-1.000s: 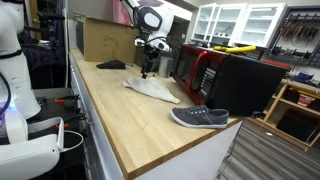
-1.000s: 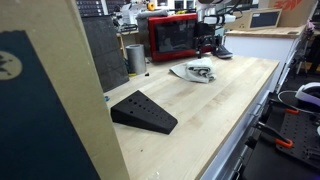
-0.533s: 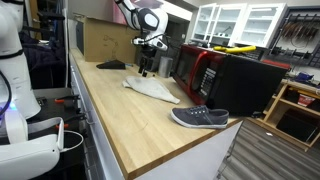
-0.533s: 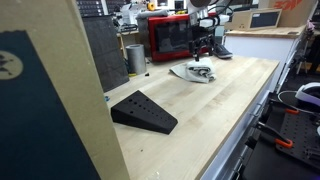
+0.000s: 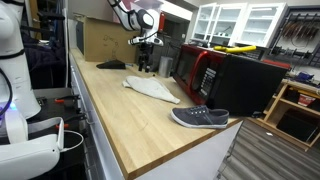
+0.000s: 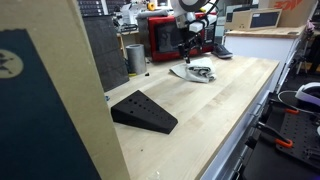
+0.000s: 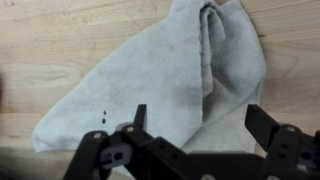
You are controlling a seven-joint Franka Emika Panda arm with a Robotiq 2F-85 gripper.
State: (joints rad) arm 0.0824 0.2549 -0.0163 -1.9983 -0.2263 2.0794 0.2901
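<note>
Cloth (image 7: 160, 70) flat on counter (image 7: 60, 40), long axis slanting left-to-right in wrist view, bunched end upper right; pincer (image 7: 195, 108) apart, hovering above.

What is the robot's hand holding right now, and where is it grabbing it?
Nothing. The gripper is open and empty, with its jaws spread wide above the grey cloth, which lies crumpled on the wooden table.

Wooden bench (image 5: 120, 115), light butcher-block top. Grey sneaker (image 5: 200, 117), on its sole near the bench's front corner. Red microwave (image 6: 165, 38) at the back wall; silver canister (image 6: 135, 58) beside it. Black wedge (image 6: 142, 110), lying flat. Cardboard box (image 5: 103, 40) at the far end. White cabinets (image 5: 240, 22) behind
</note>
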